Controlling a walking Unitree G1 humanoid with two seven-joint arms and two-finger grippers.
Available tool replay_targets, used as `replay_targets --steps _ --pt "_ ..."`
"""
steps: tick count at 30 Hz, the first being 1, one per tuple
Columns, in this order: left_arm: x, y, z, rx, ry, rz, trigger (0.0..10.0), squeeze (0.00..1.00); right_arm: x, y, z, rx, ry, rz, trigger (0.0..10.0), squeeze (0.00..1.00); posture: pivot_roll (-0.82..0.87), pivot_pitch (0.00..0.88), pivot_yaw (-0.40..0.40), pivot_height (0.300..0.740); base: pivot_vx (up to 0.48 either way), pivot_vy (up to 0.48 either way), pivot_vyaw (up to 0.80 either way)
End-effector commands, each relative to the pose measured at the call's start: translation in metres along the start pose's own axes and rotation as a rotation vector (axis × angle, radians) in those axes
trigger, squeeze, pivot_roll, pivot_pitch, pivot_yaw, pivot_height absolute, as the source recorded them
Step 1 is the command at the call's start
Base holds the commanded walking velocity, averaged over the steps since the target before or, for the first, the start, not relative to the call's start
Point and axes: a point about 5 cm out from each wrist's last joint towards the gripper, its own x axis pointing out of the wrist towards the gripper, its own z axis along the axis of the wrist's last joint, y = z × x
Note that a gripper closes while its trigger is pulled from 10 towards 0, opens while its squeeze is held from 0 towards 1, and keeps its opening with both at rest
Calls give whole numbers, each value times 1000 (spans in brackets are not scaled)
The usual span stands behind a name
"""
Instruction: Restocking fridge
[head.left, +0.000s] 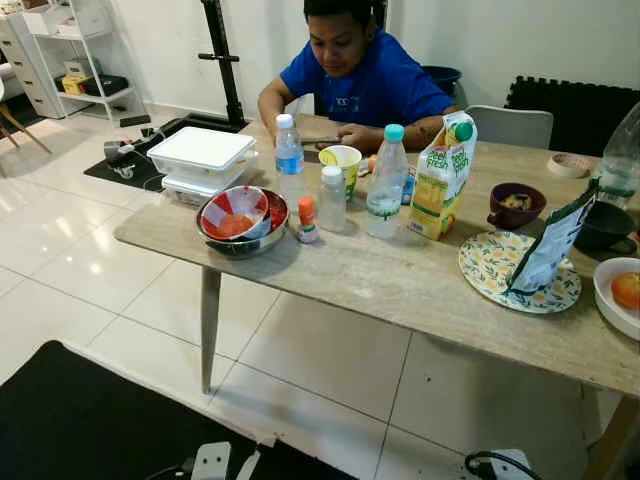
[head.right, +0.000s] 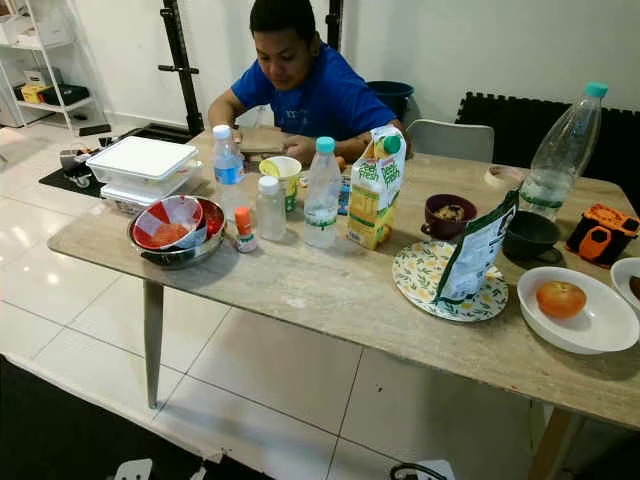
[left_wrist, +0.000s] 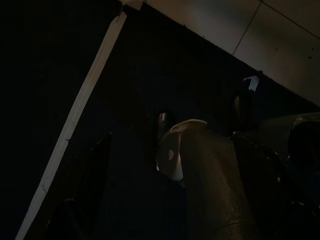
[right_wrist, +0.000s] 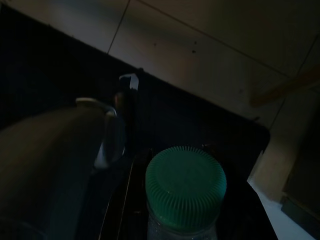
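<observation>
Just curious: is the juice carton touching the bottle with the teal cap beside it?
Apart. The right eye view shows tabletop between the juice carton and the teal-capped bottle.

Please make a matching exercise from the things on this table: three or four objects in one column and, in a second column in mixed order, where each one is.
1. juice carton
2. orange fruit
3. green pouch
4. red bowl

A. inside the metal bowl
B. in the white dish
C. on the floral plate
D. upright, beside the teal-capped bottle

Pairs: 1-D, 2-B, 3-C, 4-A
</observation>
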Motion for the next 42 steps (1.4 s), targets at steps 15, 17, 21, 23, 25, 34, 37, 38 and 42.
replay_targets --steps 15,17,21,23,25,34,37,38,42 --pt "-2 7 -6 41 25 25 10000 0 -1 2 -5 -21 29 11 10000 0 -25 29 -8 740 -51 0 0" --pt "-2 7 -6 45 28 27 10000 0 -1 2 -7 -20 32 12 10000 0 -25 30 -7 740 -266 0 0" --pt "-2 7 -6 49 30 28 10000 0 -1 2 -9 -22 38 11 10000 0 -25 42 -3 740 -289 0 0" --pt "-2 7 -7 50 31 28 10000 0 -1 2 -9 -22 39 11 10000 0 -25 44 -2 740 -292 0 0" --pt "-3 7 -8 53 35 28 10000 0 -1 3 -11 -23 44 12 10000 0 -21 45 0 740 -291 0 0" --pt "-2 7 -7 60 36 30 10000 0 -1 3 -9 -29 44 14 10000 0 -16 37 -3 740 -303 0 0" --pt "-2 6 -8 60 37 31 10000 0 -1 3 -9 -25 44 13 10000 0 -14 36 -4 740 -311 0 0" --pt "-2 6 -8 59 38 31 10000 0 -1 3 -9 -24 44 12 10000 0 -14 36 -4 740 -311 0 0" --pt "-2 6 -9 59 40 30 10000 0 -1 3 -10 -23 48 12 10000 0 -18 36 -4 740 -311 0 0"
